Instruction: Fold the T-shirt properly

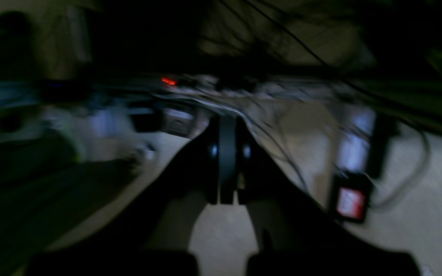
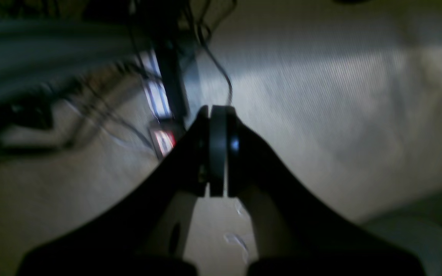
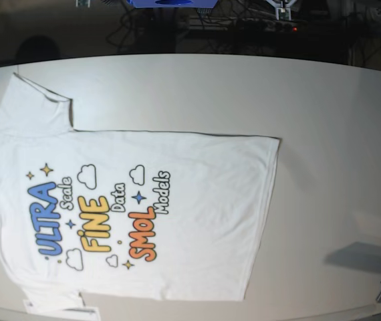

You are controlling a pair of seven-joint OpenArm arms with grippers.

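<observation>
While both wrist views are dark & blurred, each end effector is seen w/ fingers pressed together and nothing pinched. Left end effector (image 1: 226, 201) is shown in the left wrist view over a pale floor, w/ loose cables (image 1: 282, 161) and a small red-lit device (image 1: 351, 202) beyond it. Right end effector (image 2: 217, 193) is shown in the right wrist view above a similar pale surface, cables (image 2: 213, 57) trailing behind. Only the left end effector's tip is seen in the base view. On the white desk (image 3: 337, 120), the T-shirt (image 3: 197, 200) is laid flat, print side up, spread out & unfolded; its neck end is turned toward the view's left edge, hem toward the centre. Blue "ULTRA", yellow "FINE", orange "SMOL" are read across the chest. At the far desk edge, dark clutter is seen; details can't be told.
</observation>
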